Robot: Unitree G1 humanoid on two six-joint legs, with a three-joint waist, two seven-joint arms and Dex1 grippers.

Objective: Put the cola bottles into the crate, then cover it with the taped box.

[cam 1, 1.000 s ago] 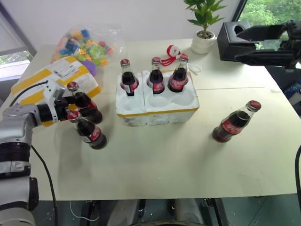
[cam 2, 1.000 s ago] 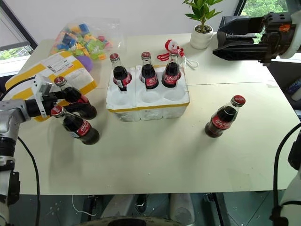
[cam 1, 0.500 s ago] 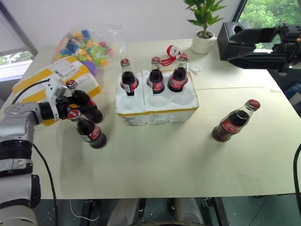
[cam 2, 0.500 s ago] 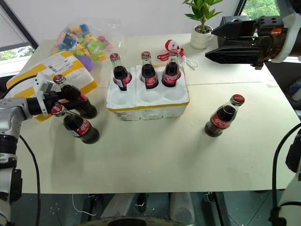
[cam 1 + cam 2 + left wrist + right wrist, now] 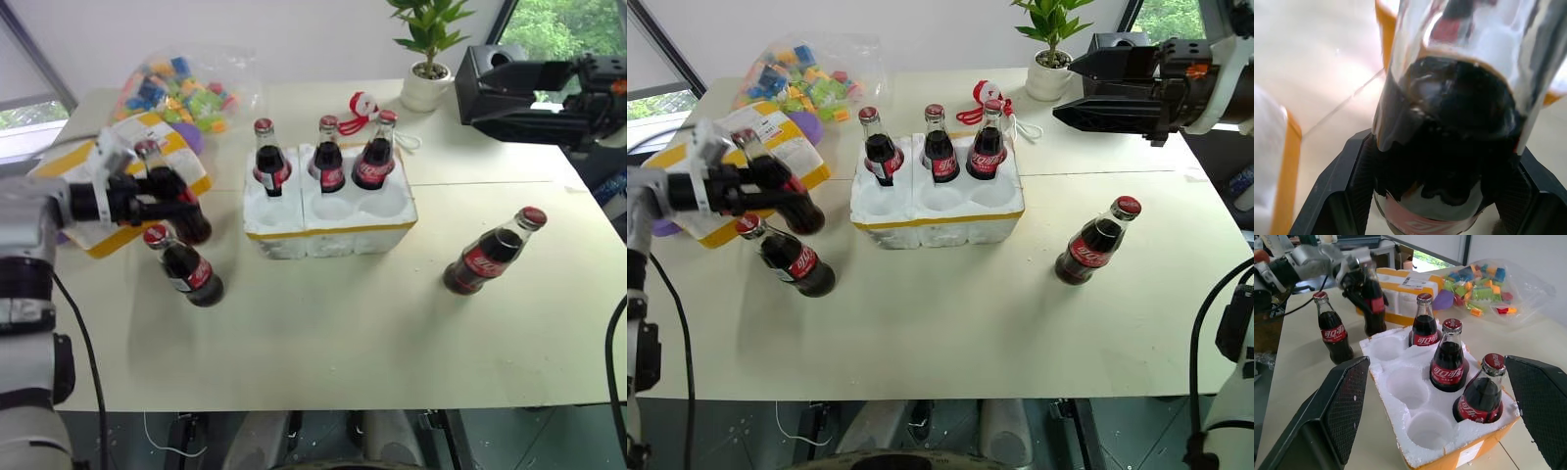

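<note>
Pale, smooth tabletop (image 5: pixel 323 333) stretches wide and bare along its near edge. Nearest on it, a small glass cola bottle (image 5: pixel 189 269) with a red cap stands at the left, and another (image 5: pixel 483 257) stands alone at the right with open surface all around. Behind the left one, the left gripper (image 5: pixel 157 193) clamps its black fingers on a third bottle (image 5: pixel 784 186), tilted and raised off the table in front of the taped box (image 5: pixel 720 196), a white foam box with wide yellow bands and a shipping label. At centre sits the crate (image 5: pixel 328 215), a rough white styrofoam block with round wells; three bottles (image 5: pixel 1449 364) fill its far row, the near three wells are empty. Farther back lie a clear bag of coloured blocks (image 5: pixel 181 88) and a potted plant (image 5: pixel 426 59). The right gripper (image 5: pixel 1087 88) hangs high at the far right, jaws spread wide, holding nothing.
</note>
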